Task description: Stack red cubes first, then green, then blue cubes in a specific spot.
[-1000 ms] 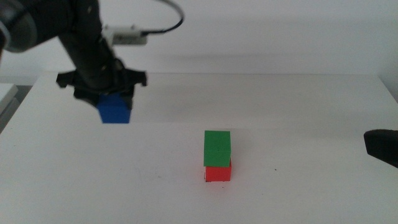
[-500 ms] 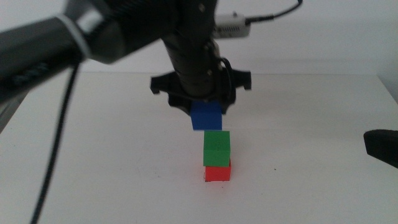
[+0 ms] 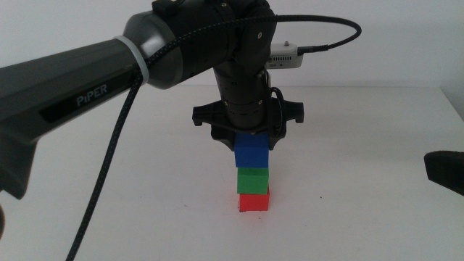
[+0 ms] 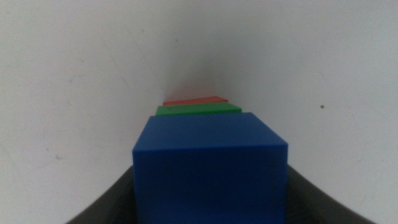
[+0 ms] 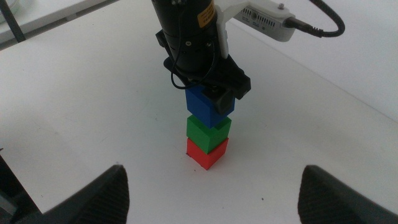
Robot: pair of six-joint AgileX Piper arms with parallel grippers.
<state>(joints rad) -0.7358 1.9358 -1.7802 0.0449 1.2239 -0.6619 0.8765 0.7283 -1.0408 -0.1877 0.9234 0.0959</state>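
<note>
A red cube (image 3: 254, 202) sits on the white table with a green cube (image 3: 253, 180) squarely on top of it. My left gripper (image 3: 251, 143) hangs straight above them, shut on the blue cube (image 3: 251, 154). The blue cube's underside is still a little above the green top. The left wrist view looks over the blue cube (image 4: 210, 162) to thin edges of green (image 4: 199, 110) and red (image 4: 194, 100). In the right wrist view, the blue cube (image 5: 208, 106) looks slightly twisted against the green one (image 5: 208, 130). The specific spot is hidden under the stack. My right gripper (image 5: 214, 205) waits open at the right.
The left arm's dark body (image 3: 239, 65) and its cable (image 3: 109, 167) reach in from the left above the table. The right gripper (image 3: 444, 171) shows at the right edge. A tiny dark dot (image 3: 321, 197) marks the tabletop right of the stack.
The left gripper carried the blue cube from the far left to above the stack, then lowered it towards the green cube. The right gripper stayed put.
</note>
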